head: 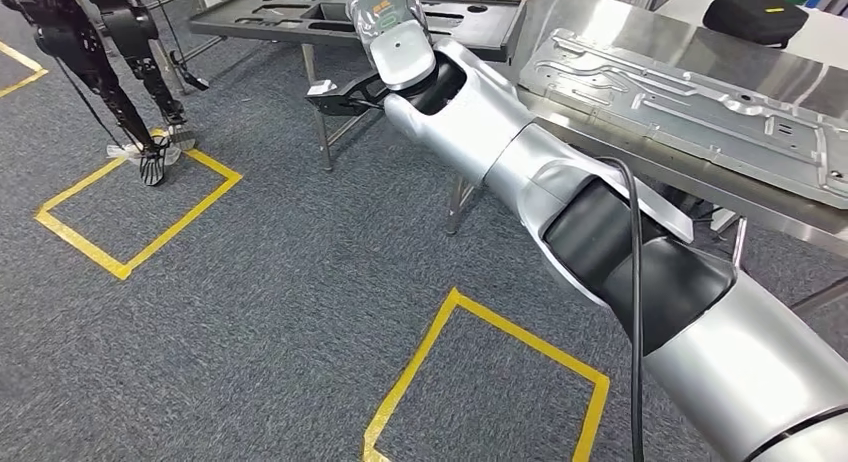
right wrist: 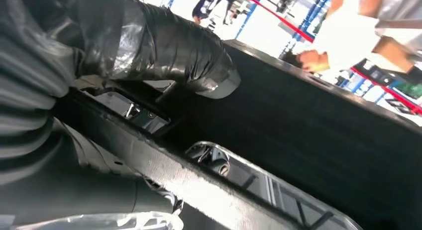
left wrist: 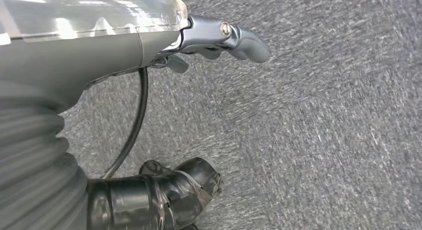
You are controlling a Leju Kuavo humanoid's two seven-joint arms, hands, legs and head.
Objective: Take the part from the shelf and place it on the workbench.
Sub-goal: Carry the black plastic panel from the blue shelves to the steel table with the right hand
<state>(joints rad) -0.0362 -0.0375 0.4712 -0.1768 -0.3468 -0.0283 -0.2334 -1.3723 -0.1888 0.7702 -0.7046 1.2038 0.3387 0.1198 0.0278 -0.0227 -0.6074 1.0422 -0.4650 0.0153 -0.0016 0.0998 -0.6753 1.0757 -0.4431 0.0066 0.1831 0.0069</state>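
Nearest to you, at the bottom of the head view, is the grey carpet (head: 250, 282) with a yellow tape square (head: 530, 337). I think the square marks where to stand. Your left hand (left wrist: 149, 46) hangs over that carpet, fingers apart, with nothing in it, so it looks free to help later. Your right arm (head: 600, 212) comes in from the lower right and reaches far out toward the top middle, because the thing you want is there. Your right hand (head: 345, 90) sits at the near edge of the long dark part (head: 270, 17). The part is held up in front of a metal stand (head: 325, 132) at the top of the frame, which I take to be the shelf. In the right wrist view the taped thumb (right wrist: 164, 46) lies across the part's top, and the part's edge runs between the thumb and the rest of the hand. That looks like a pinch, but you cannot tell if it is squeezing yet. On the right is the shiny workbench (head: 590, 32) with a silver pressed panel (head: 700, 92) lying flat, so aim for a bare spot. Farthest off, a person (right wrist: 348, 36) stands behind the part.
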